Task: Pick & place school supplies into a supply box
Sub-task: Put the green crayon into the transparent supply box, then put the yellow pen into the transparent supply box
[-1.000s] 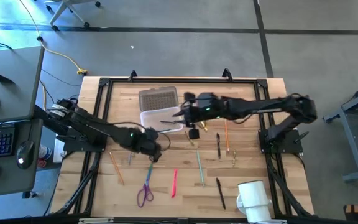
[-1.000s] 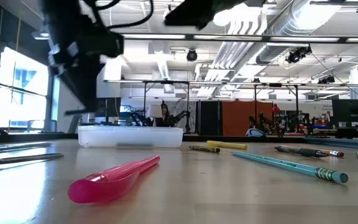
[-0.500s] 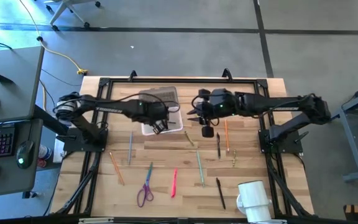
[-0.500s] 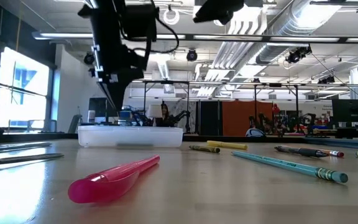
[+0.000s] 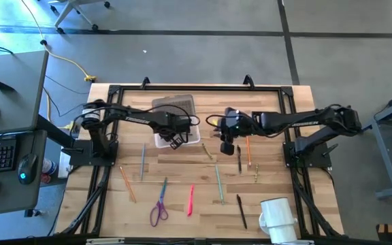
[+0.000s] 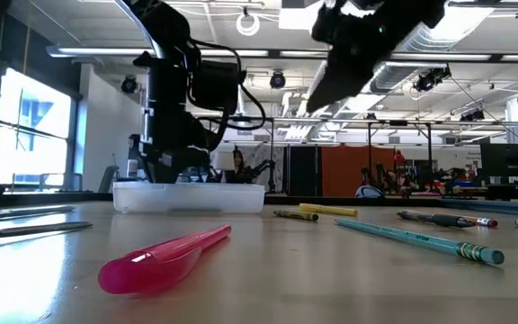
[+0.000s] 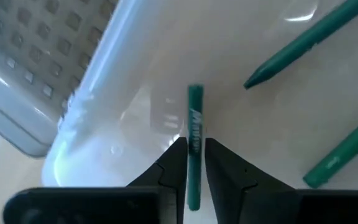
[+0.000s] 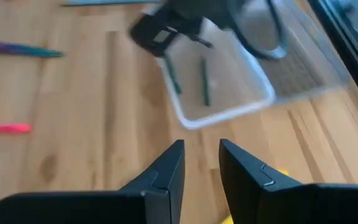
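Note:
The supply box (image 5: 179, 133) is a clear tub that stands on the table in front of the grey textured rectangle. My left gripper (image 5: 175, 139) hangs inside it, low over its floor in the low view (image 6: 165, 171), part open around a green pencil (image 7: 194, 124). Two more green pencils (image 7: 303, 43) (image 7: 347, 149) lie on the box floor. My right gripper (image 5: 226, 144) hovers open and empty over the table to the box's right (image 8: 199, 162). Purple scissors (image 5: 159, 207), a pink pen (image 5: 190, 199) and several pencils lie flat on the table. My left gripper has let go of the green pencil between its two fingertips (image 7: 178, 155), coming from above into the box. The fingers no longer grip it. One end (image 7: 195, 93) sticks forward past the fingertips over the box floor. Whether that end rests on the floor, I cannot tell.
A grey textured rectangle (image 5: 173, 107) lies behind the box. A white mug (image 5: 278, 218) stands at the near right corner. Black pens (image 5: 238, 160) (image 5: 241, 211), an orange pencil (image 5: 248, 150) and a green pencil (image 5: 219, 184) lie right of centre; an orange pencil (image 5: 127, 184) and a grey pencil (image 5: 142, 162) lie left.
My left gripper has travelled from the table's middle toward the far edge to the supply box, then sunk into it with the green pencil. My right gripper has drawn away from the box toward the table's right edge.

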Controlling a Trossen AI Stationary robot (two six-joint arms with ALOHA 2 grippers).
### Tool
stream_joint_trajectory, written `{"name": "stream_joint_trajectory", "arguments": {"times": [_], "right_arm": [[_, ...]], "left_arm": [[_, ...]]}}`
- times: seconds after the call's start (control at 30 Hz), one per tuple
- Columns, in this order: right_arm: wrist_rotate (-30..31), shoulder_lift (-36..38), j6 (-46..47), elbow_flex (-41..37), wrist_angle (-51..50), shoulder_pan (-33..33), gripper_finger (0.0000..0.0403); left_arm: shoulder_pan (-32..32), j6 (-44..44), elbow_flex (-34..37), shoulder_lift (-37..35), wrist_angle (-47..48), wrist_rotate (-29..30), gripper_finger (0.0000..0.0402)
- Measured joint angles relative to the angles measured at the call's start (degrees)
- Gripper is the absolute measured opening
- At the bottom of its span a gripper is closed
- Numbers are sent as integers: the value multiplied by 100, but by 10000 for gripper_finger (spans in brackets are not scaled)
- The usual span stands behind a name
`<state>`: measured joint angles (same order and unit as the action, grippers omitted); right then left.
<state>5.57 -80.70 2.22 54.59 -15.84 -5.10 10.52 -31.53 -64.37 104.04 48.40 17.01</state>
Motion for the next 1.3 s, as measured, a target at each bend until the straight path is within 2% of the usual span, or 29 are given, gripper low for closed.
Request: {"name": "stream_joint_trajectory", "arguments": {"times": [0.17, 0.27, 0.43, 0.63, 0.73, 0.83, 0.97, 1.07, 1.3], "right_arm": [[542, -1, 520, -641, 725, -213, 83], [594, -3, 897, -985, 1141, -397, 83], [520, -30, 964, -1324, 1610, -675, 83], [398, -424, 1042, -1207, 1917, -807, 83], [362, -847, 914, -1187, 2091, -806, 83], [674, -1151, 1085, -1189, 2088, -801, 83], [800, -1328, 1188, -1189, 2116, -803, 83], [739, -1338, 1405, -1188, 2124, -784, 83], [925, -1349, 1437, -1187, 2108, -687, 83]], "left_arm": [[-2, 165, -6, 25, -116, -100, 107], [-2, 317, -93, 25, 66, -46, 112], [-2, 558, -645, 25, 568, 34, 108], [-2, 1179, -1615, 25, 1405, 88, 104], [-16, 1231, -2178, 25, 2024, 319, 104], [-56, 1214, -2717, 25, 2956, 612, 104], [-171, 667, -3161, -151, 4076, 1694, 104], [-209, 153, -3145, -515, 4112, 2218, 104], [-520, -390, -2692, -1815, 4159, 2497, 104]]}}
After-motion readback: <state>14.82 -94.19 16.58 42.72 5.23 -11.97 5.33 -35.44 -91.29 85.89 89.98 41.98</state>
